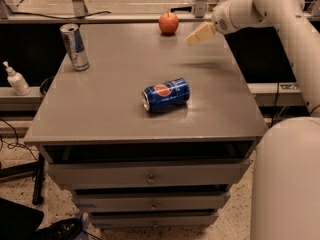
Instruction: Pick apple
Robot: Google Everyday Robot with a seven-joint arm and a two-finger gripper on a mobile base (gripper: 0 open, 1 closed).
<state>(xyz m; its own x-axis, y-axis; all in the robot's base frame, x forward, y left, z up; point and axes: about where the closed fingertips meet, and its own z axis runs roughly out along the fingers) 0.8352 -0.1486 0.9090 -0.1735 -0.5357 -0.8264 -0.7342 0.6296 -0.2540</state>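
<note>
Robot hand (pixel 196 36) hovers beside apple (pixel 169 22) at back of counter (pixel 115 64)

The apple sits at the counter's far edge, untouched. The hand hangs just to its right, above the surface, holding nothing; whether it is open or closed cannot be told. A blue can (pixel 166 94) lies on its side mid-counter; a silver can (pixel 75 46) stands far left.

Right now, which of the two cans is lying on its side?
The blue can mid-table lies on its side; the silver can at the left stands upright. The gripper hovers right of the apple.
</note>
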